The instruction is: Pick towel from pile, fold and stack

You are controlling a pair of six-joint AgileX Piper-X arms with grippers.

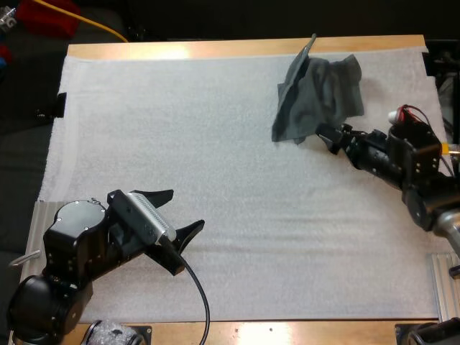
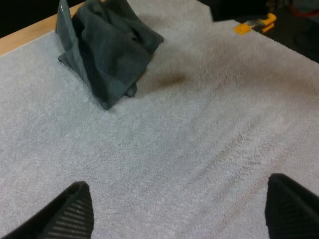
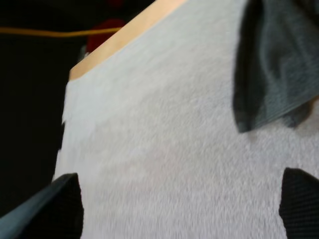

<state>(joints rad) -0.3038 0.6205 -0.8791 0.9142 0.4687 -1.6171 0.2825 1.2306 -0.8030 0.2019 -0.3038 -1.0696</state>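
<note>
A crumpled dark grey-green towel stands bunched up at the far right of the white mat, one corner sticking up. My right gripper is at the towel's near edge, well above the mat. Its fingers stand apart in the right wrist view, with bare mat between them and the towel hanging just beyond one finger. My left gripper hovers open over the near left of the mat, far from the towel, with nothing between its fingers.
The wooden table edge runs along the far side just behind the towel. Metal rails sit at the mat's near corners. A wide stretch of bare mat lies between the two grippers.
</note>
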